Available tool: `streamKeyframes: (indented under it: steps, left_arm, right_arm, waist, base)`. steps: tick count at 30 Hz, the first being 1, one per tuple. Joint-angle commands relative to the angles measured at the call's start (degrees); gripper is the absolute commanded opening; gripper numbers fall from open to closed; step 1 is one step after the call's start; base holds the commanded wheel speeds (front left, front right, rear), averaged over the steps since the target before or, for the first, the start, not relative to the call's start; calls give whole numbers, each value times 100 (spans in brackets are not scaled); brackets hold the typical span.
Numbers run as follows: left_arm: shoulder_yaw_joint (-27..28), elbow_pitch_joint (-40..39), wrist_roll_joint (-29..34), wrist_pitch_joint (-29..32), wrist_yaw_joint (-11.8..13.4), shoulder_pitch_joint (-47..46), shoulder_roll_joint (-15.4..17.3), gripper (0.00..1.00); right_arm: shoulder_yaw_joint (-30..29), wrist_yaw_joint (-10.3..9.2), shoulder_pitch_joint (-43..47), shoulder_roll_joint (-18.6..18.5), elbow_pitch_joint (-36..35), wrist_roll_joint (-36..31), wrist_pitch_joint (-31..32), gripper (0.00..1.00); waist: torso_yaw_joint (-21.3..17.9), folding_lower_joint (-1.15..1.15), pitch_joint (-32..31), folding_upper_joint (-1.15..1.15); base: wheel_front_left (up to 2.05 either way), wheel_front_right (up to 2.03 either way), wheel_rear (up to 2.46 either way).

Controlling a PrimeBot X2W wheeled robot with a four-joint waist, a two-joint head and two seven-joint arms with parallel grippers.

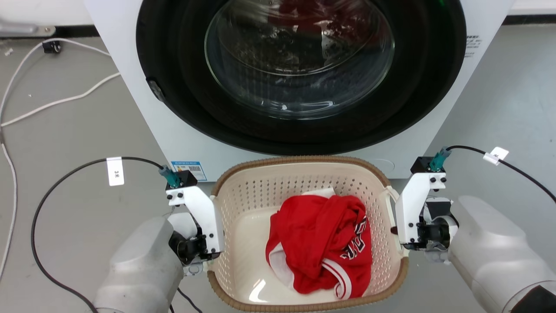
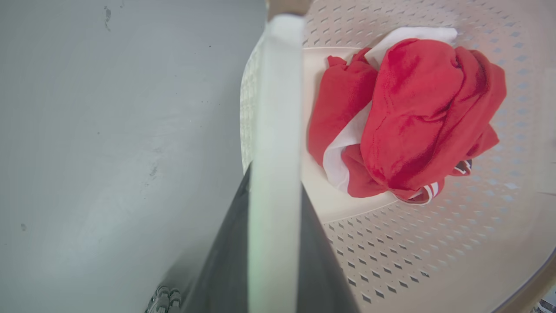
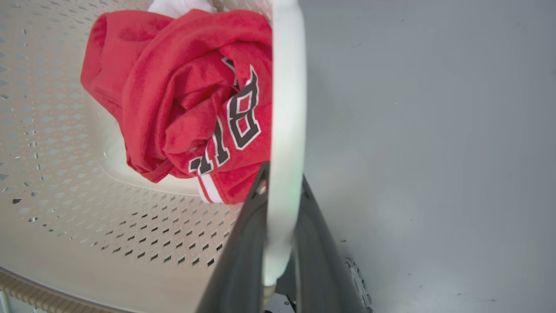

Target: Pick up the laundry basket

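Note:
The laundry basket [image 1: 260, 191] is cream with perforated sides and a brown woven-look rim, and it sits right in front of me. A crumpled red jersey [image 1: 321, 243] with some white cloth lies inside it. My left gripper [image 1: 197, 226] is at the basket's left side. In the left wrist view its dark fingers [image 2: 226, 269] are shut on the white left handle [image 2: 276, 108]. My right gripper [image 1: 412, 217] is at the basket's right side. Its fingers [image 3: 243, 252] are shut on the white right handle [image 3: 284, 108].
A white washing machine [image 1: 173, 130] with a shut round glass door [image 1: 299, 56] stands just behind the basket. White cables [image 1: 65, 100] trail over the grey floor at the far left. Black cables [image 1: 52, 191] loop from each wrist.

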Motion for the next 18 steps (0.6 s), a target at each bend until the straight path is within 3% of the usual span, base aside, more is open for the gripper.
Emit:
streamKeyframes:
  steps: [1, 18]
  left_arm:
    - [-22, -58, -84, 41, -74, 31, -79, 0]
    - [-263, 17, -420, 497, -75, 319, -125, 0]
  right_arm:
    - [2, 38, 82, 99, 67, 46, 154, 0]
    - [-101, 36, 265, 300, 319, 182, 904, 0]
  waist:
    - [-4, 1, -148, 0]
    - [-24, 1, -494, 0]
  base:
    - [0, 0, 0]
    - [0, 0, 0]
